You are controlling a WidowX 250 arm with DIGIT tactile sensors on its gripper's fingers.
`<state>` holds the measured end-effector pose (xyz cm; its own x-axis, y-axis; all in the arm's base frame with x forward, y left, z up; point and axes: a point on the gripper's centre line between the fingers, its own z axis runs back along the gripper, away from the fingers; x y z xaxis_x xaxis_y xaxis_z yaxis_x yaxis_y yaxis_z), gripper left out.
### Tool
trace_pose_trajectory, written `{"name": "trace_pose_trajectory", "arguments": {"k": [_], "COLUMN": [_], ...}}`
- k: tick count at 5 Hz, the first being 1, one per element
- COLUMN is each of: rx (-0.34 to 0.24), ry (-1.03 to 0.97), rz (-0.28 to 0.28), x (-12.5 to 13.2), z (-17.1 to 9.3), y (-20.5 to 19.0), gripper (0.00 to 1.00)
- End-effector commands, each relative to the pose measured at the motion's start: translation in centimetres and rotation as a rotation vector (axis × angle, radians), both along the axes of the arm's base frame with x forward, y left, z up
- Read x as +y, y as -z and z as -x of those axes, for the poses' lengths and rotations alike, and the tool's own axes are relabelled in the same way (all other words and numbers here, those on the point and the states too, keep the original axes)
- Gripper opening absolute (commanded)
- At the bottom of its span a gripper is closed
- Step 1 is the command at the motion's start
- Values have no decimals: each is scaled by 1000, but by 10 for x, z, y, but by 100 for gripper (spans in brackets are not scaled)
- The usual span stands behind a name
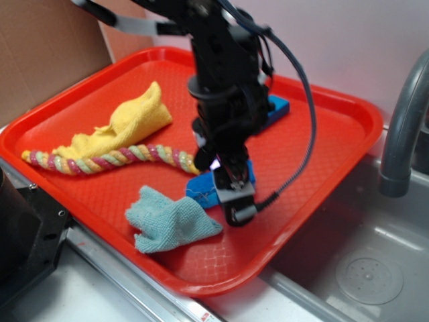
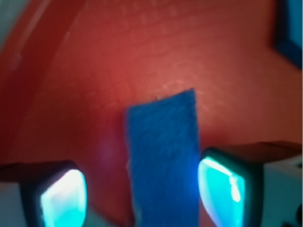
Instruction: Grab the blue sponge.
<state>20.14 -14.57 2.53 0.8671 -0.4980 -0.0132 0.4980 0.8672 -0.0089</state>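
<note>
The blue sponge (image 1: 206, 188) lies on the red tray (image 1: 315, 154), a dark-blue strip with a rough edge. My gripper (image 1: 224, 186) has come down over it from above. In the wrist view the blue sponge (image 2: 163, 156) runs lengthwise between the two fingers of my gripper (image 2: 142, 194). The right pad (image 2: 221, 187) sits right at its edge. The left pad (image 2: 64, 198) stands off, with a strip of bare tray between it and the sponge. The jaws are open and straddle the sponge. Its near end runs out of the wrist frame.
A teal cloth (image 1: 171, 221) lies just left of the sponge, touching its corner. A yellow cloth (image 1: 134, 121) and a braided rope (image 1: 110, 159) lie further left. A bright-blue block (image 1: 276, 107) sits behind the arm. To the right are a faucet (image 1: 402, 134) and a sink (image 1: 362, 268).
</note>
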Motion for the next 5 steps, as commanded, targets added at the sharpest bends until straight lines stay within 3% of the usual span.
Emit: {"name": "trace_pose_trajectory", "arguments": {"k": [1, 2, 3, 4, 5], "rx": [47, 32, -27, -32, -41], "ry": [2, 15, -1, -30, -90], "rz": [-18, -26, -50, -92, -93], "x": [-7, -2, 6, 10, 17], "z": [-13, -7, 6, 14, 20], "y": [10, -15, -50, -75, -99], "gripper": [0, 0, 0, 0, 0]}}
